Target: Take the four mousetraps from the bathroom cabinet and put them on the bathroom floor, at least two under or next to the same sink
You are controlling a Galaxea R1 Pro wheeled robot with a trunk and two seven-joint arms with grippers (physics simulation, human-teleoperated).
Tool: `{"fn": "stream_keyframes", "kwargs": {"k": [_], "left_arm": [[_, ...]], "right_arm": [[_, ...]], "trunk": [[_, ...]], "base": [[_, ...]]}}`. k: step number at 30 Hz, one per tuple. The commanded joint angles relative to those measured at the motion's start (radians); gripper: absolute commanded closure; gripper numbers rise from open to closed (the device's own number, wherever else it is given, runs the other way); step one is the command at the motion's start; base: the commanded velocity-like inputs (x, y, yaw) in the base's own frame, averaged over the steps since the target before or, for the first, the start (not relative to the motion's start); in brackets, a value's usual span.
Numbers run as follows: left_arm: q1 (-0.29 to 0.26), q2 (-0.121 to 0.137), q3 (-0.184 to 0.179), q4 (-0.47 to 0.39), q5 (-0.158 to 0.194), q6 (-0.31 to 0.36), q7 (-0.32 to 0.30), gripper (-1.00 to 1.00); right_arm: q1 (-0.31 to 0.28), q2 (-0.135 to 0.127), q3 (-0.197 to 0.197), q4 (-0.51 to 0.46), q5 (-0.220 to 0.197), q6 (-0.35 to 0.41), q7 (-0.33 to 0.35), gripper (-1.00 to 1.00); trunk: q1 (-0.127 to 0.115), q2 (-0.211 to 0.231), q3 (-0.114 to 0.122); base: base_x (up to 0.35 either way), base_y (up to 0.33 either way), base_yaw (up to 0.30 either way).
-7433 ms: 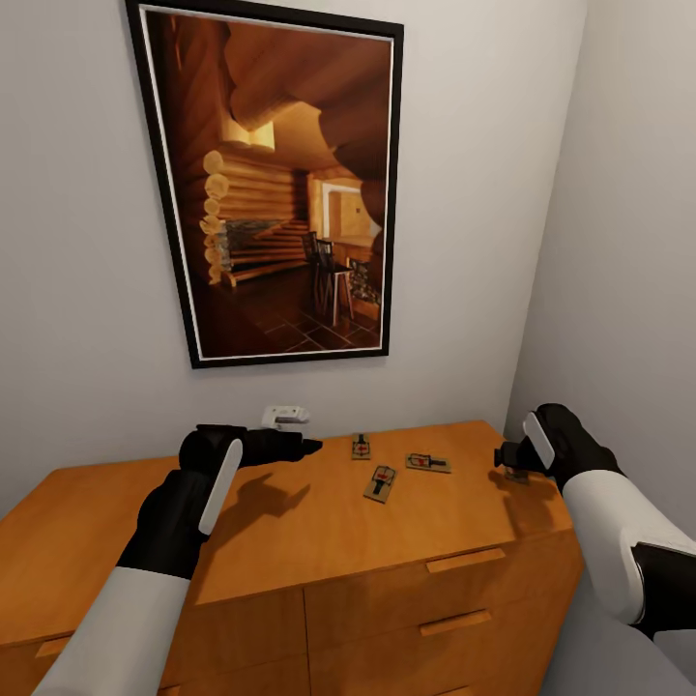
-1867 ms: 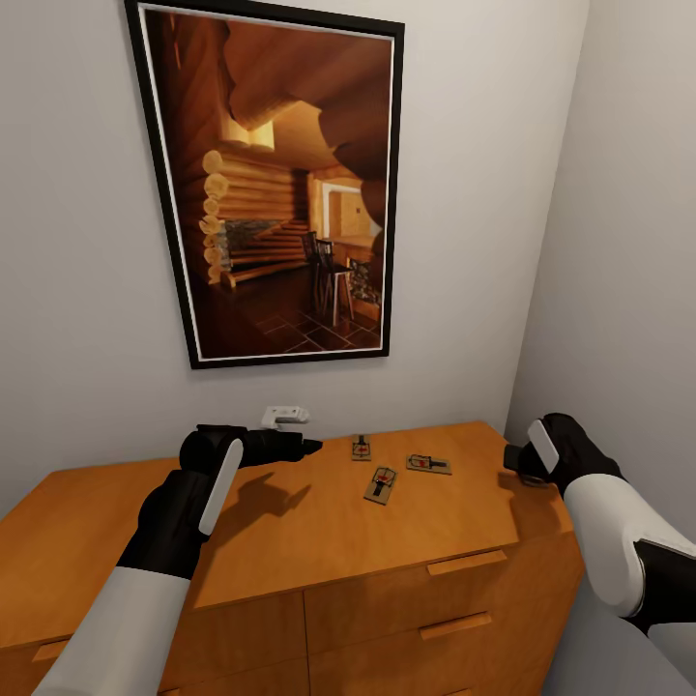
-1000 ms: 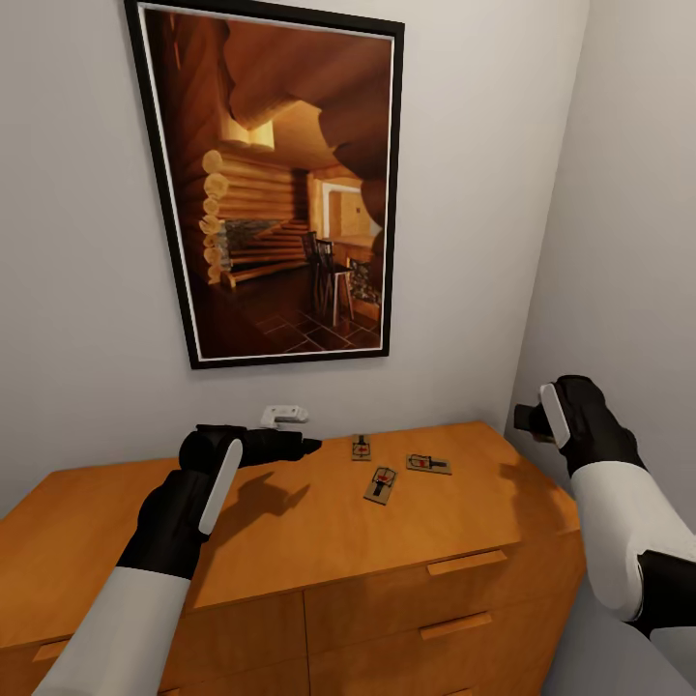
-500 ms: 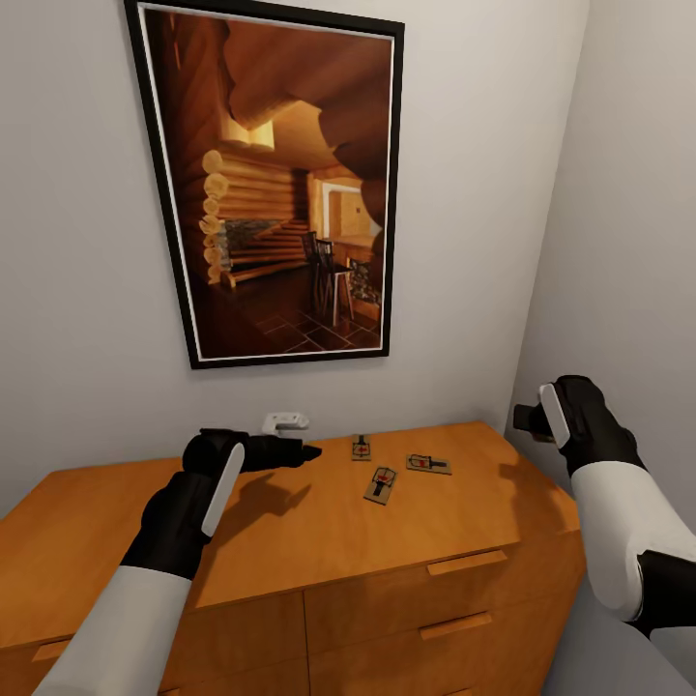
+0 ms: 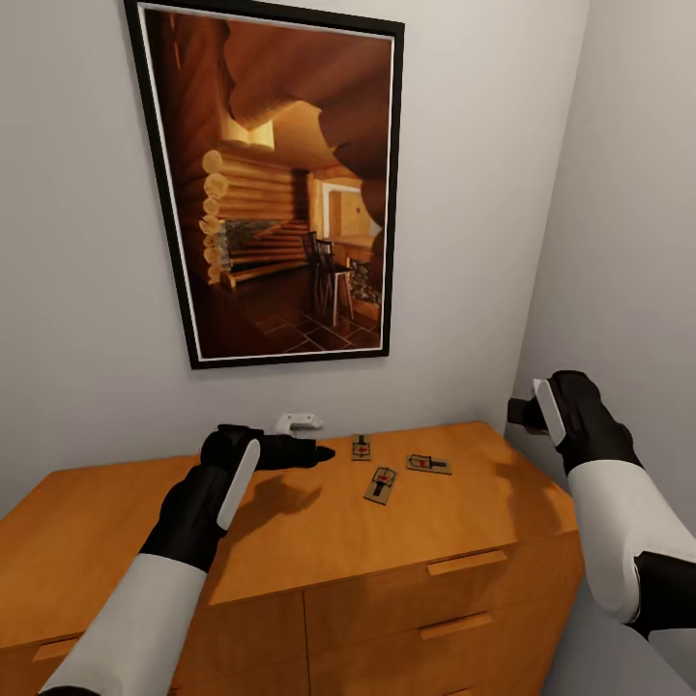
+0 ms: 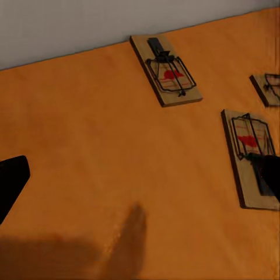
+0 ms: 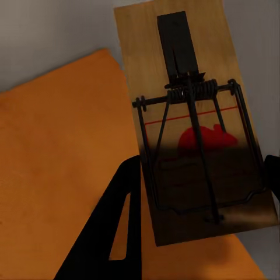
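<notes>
While three mousetraps (image 5: 385,468) are lying on the flat top of the orange-brown cabinet (image 5: 290,541), none is showing on any floor, so the placing is all still ahead. The right gripper (image 5: 527,414) is hanging above the cabinet's right end, pinching a fourth mousetrap (image 7: 192,125), which the right wrist view is showing clamped between the fingers. The left gripper (image 5: 314,451) is reaching just beside the nearest trap with nothing in it; its fingers are probably spread, though the head view is too dim to confirm.
</notes>
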Motion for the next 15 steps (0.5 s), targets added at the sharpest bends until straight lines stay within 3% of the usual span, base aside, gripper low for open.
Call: {"fn": "stream_keyframes", "kwargs": {"k": [1,3,6,12,15], "left_arm": [[-0.007,-0.006,-0.006,0.005,0.011,0.001,0.008,-1.0],[-0.018,-0.001,-0.012,0.017,0.024,-0.003,0.019,-1.0],[-0.001,0.016,0.005,0.0,0.003,-0.007,0.025,-1.0],[0.033,0.048,0.039,-0.034,-0.033,-0.008,-0.009,-1.0],[0.048,0.05,0.056,-0.047,-0.036,-0.007,-0.025,-1.0]], "right_arm": [[0.0,0.0,0.005,-0.007,-0.002,0.004,0.002,1.0],[0.001,0.0,0.017,-0.018,0.001,0.004,-0.004,1.0],[0.002,0.0,0.002,0.0,0.004,0.004,-0.021,1.0],[0.003,-0.001,0.02,0.033,0.006,-0.024,-0.031,1.0],[0.003,-0.001,0.023,0.05,0.007,-0.031,-0.032,1.0]], "trunk": [[0.0,-0.001,-0.001],[0.0,-0.001,-0.001],[0.0,-0.001,-0.001],[0.0,-0.001,-0.001],[0.0,-0.001,-0.001]], "base": [[0.0,0.0,0.0],[0.0,0.0,0.0],[0.0,0.0,0.0],[0.0,0.0,0.0],[0.0,0.0,0.0]]}}
